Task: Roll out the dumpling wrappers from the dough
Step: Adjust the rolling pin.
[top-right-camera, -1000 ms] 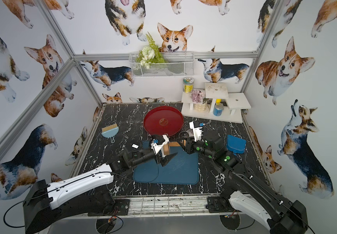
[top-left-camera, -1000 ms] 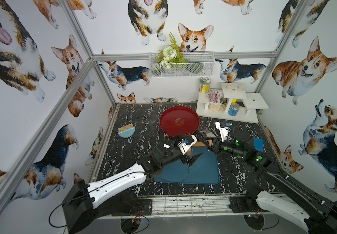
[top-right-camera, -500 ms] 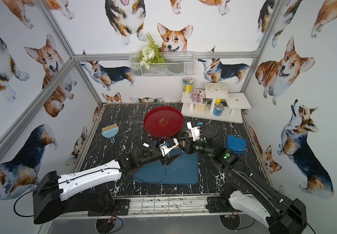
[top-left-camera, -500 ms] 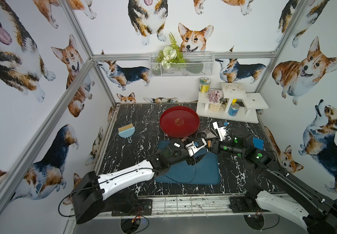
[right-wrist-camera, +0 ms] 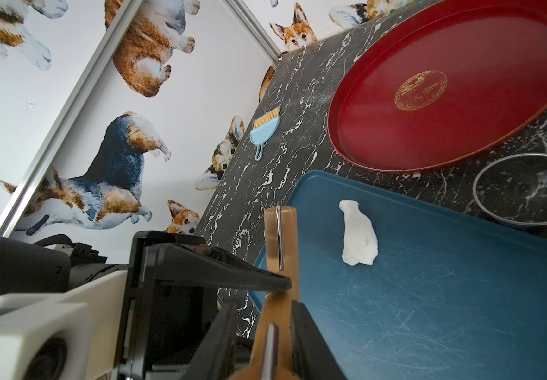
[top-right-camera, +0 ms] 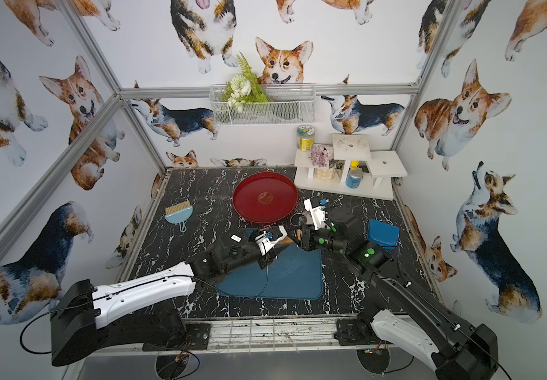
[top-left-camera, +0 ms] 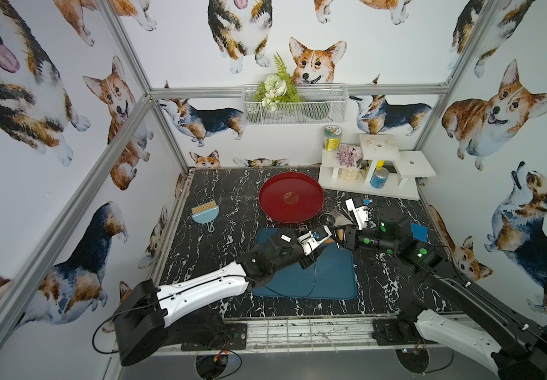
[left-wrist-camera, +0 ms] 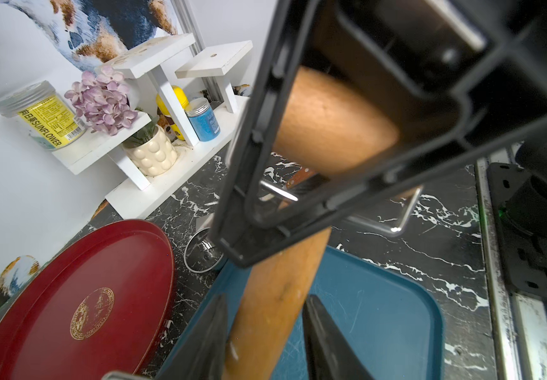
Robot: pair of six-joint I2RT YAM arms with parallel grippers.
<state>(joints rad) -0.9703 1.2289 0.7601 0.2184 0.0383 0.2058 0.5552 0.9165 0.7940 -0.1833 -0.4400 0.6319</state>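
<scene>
Your left gripper [left-wrist-camera: 267,297]: fingers [left-wrist-camera: 206,339] set narrow on the wooden rolling pin [left-wrist-camera: 265,322], one each side, still closing, not yet tight against the wood. That's not yet a grasp, a little short of the pin's end.

Your right gripper [right-wrist-camera: 264,304]: fingers [right-wrist-camera: 311,342] clenched on the other end of the same pin, wood pinched between them, no gap visible. Neither gripper touches anything else.

The pin's long axis runs from one gripper to the other. In a top view a short tan stretch of it [top-left-camera: 340,234] shows between the two wrists, over the far edge of the blue tray [right-wrist-camera: 463,312], near the red plate [right-wrist-camera: 380,131]. Can't tell whether the pin touches the tray.

Dough [right-wrist-camera: 359,238]: one elongated white lump lying flat on the blue tray, in the part nearest the red plate, apart from the pin and the fingers. Its narrow end points at the tray rim on the plate side, its thick end toward the tray's middle, so the long axis runs rim to middle. In the right wrist view it shows beside the pin's far end. The exact angle to the tray edges is hard to call. In both top views your left arm [top-left-camera: 199,289] hides that spot.
</scene>
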